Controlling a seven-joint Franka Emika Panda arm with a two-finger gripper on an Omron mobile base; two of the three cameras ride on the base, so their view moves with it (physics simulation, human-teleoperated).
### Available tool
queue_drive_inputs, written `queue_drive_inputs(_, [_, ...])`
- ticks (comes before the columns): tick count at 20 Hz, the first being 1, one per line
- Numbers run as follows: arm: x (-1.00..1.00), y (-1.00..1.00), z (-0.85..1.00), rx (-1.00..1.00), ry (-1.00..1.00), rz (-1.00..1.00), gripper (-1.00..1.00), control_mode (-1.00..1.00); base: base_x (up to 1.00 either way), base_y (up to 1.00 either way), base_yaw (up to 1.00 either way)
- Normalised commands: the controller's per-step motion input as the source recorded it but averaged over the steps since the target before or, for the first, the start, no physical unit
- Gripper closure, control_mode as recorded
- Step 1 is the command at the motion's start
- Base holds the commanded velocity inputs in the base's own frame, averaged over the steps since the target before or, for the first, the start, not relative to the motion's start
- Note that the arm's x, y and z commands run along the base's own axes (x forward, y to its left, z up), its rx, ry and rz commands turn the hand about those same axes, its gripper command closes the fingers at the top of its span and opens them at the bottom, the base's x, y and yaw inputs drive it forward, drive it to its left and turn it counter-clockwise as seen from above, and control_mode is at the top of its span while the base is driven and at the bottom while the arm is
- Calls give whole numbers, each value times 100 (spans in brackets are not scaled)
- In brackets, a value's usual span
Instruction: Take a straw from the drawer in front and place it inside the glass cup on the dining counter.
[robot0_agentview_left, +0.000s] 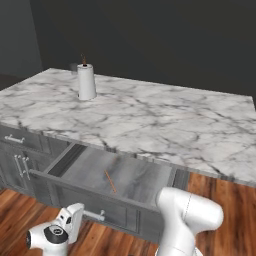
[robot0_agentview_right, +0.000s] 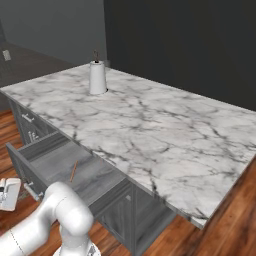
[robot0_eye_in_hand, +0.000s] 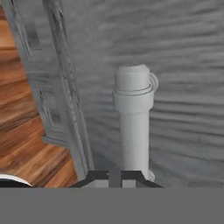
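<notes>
The drawer (robot0_agentview_left: 137, 172) (robot0_agentview_right: 55, 157) stands pulled out under the dining counter (robot0_agentview_left: 160, 120) (robot0_agentview_right: 165, 130). The thin brownish-orange straw (robot0_agentview_left: 110, 181) (robot0_agentview_right: 73, 171) lies flat on its grey floor. My gripper (robot0_agentview_left: 83, 213) (robot0_agentview_right: 19, 192) is low in front of the drawer's face, level with the silver bar handle (robot0_agentview_left: 95, 215) (robot0_eye_in_hand: 133, 122). In the hand view the gripper (robot0_eye_in_hand: 114, 177) has its dark tips together, and the handle rises just beyond them. A faint clear shape that I take for the glass cup (robot0_agentview_left: 73, 67) stands behind the paper-towel roll.
A white paper-towel roll (robot0_agentview_left: 86, 82) (robot0_agentview_right: 97, 77) with a brown knob stands at the counter's far left corner. Grey cabinet doors (robot0_agentview_left: 20, 165) flank the drawer on the left. Wooden floor (robot0_agentview_left: 20, 215) lies below the hand, and my white arm (robot0_agentview_left: 187, 215) rises beside the drawer's front.
</notes>
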Motion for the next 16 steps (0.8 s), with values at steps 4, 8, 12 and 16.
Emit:
queue_drive_inputs(4, [-42, 20, -1, 0, 0, -9, -100, -100, 0, 0, 0])
queue_drive_inputs(8, [-83, 0, 27, 0, -7, -7, -100, -100, 0, 0, 0])
queue_drive_inputs(12, [-98, -7, 92, 10, -4, -3, -100, -100, 0, 0, 0])
queue_drive_inputs(16, [-83, -15, 100, 23, 0, -4, -100, -100, 0, 0, 0])
